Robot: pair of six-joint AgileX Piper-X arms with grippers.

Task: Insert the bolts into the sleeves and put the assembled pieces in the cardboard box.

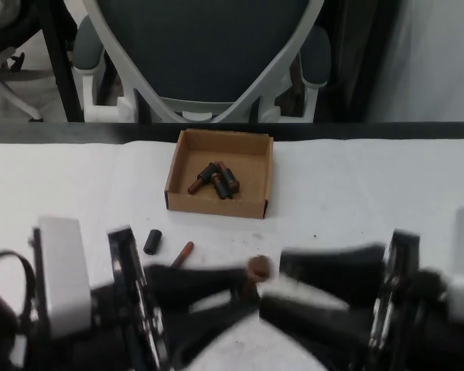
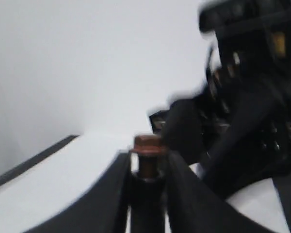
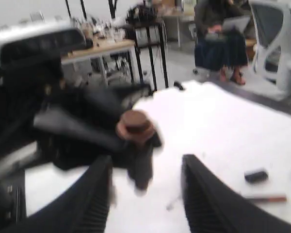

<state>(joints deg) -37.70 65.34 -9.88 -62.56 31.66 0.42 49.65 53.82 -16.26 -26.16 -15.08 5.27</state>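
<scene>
Nearest the lens, low in the high view, both arms meet over the white bench [image 1: 356, 193]. L gripper [image 2: 147, 162] is clamped on a black sleeve [image 2: 145, 194], held upright w/ a copper bolt [image 2: 147, 143] seated in it and the head standing proud. It's prob. gripped by the sleeve so the bolt end stays reachable. R gripper [image 3: 146, 167] is spread wide w/ nothing in it, fingers either side of that piece but not touching, placed as if to steady or press the bolt. Farther back, L to R: spare sleeve [image 1: 152, 242] and spare bolt [image 1: 182, 253] lie just beside each other, unjoined. Then the cardboard box [image 1: 216, 202] w/ a few finished pieces [image 1: 216, 179] inside. Held piece looks box-ready.
</scene>
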